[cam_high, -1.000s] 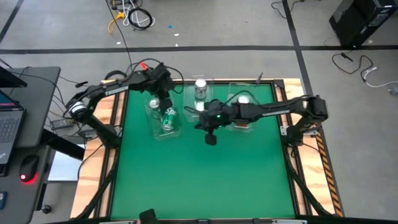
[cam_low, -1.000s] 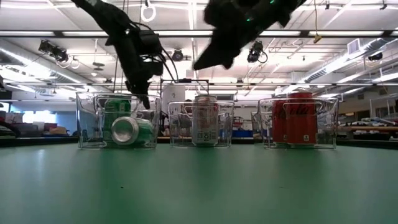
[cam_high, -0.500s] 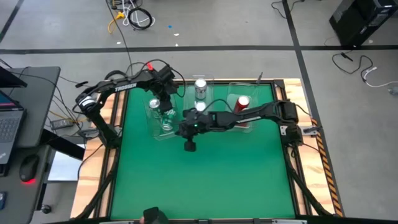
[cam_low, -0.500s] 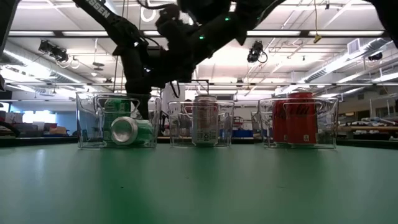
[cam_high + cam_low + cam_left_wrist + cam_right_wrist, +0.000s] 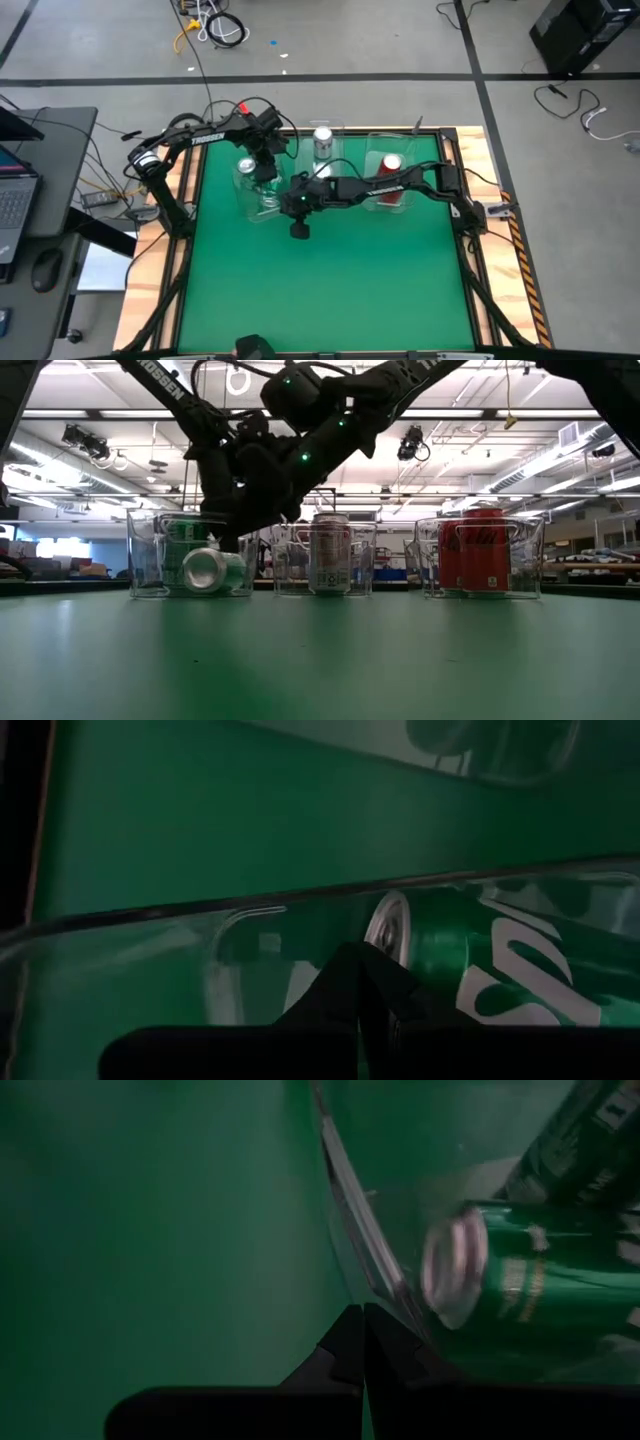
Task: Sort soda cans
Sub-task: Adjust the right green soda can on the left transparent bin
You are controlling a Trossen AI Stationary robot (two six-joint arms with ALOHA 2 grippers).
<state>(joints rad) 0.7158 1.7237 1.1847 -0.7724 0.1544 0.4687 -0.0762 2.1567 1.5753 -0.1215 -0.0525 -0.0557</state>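
A green-sided soda can [image 5: 212, 569] lies toppled in the far-left clear plastic tray [image 5: 140, 565]. The right gripper [image 5: 362, 1342], fingers pressed together, noses against the tray wall, seemingly to right it; the left gripper [image 5: 364, 988], also closed, is down in the tray by the can.

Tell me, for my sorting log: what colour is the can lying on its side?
Green, with a silver top; the tipped can shows best in the low view.

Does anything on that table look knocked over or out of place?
Yes. One green can lies on its side in the left clear tray, its silver top facing the low camera. The silver can and red can stand upright.
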